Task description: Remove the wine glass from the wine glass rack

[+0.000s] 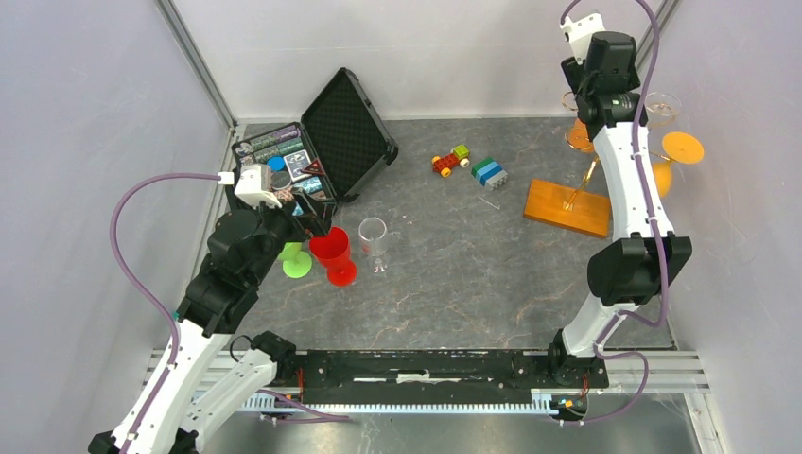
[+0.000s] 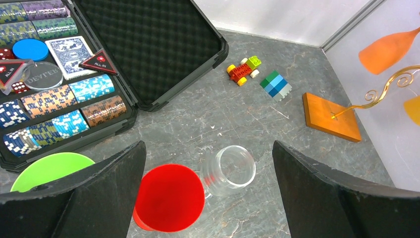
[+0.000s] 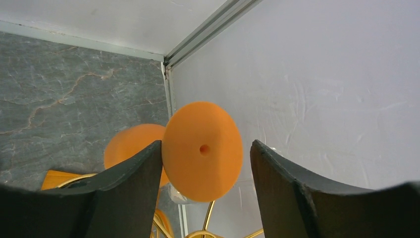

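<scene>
Orange wine glass [image 3: 198,171] hangs on the gold wine glass rack [image 1: 567,206], its round foot between the right gripper's [image 3: 205,148] parted jaws, unclamped. Best centre on the stem behind it, close gently, then slide outward along the wire.

White arm links [image 1: 636,180], black joints [image 1: 638,270], looping purple cables [image 1: 113,227], white wrist cameras [image 1: 255,184], black tool fingers [image 2: 99,193]

The wine glass rack [image 1: 567,208], a thin gold wire tree with scrolled arms on a flat orange-brown wooden base, stands upright at the right of the overhead view. An orange wine glass [image 3: 203,151] hangs tilted on it, its round foot low in the right wrist view.
</scene>
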`<control>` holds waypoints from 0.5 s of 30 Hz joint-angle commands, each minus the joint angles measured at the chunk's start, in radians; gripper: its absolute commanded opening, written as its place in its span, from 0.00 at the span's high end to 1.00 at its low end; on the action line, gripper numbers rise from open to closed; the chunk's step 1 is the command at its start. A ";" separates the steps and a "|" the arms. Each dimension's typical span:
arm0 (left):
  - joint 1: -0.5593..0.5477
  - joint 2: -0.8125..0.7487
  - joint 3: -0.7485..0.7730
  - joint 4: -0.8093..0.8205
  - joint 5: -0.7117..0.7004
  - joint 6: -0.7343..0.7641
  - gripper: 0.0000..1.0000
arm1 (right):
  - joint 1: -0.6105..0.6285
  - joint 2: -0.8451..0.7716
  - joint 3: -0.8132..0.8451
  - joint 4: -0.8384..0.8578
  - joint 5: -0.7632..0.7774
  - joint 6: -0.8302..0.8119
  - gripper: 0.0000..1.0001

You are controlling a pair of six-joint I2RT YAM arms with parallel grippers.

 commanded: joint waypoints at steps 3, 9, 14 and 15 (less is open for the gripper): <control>0.003 0.000 -0.005 0.039 -0.016 0.046 0.00 | -0.002 -0.052 -0.088 0.058 -0.004 -0.056 0.37; 0.005 0.003 -0.005 0.038 -0.011 0.044 0.00 | -0.001 -0.081 -0.154 0.087 0.014 -0.095 0.39; 0.005 0.001 -0.006 0.040 -0.013 0.044 0.00 | 0.022 -0.078 -0.174 0.114 0.032 -0.138 0.44; 0.005 0.000 -0.007 0.038 -0.014 0.043 0.00 | 0.031 -0.075 -0.173 0.118 0.038 -0.151 0.45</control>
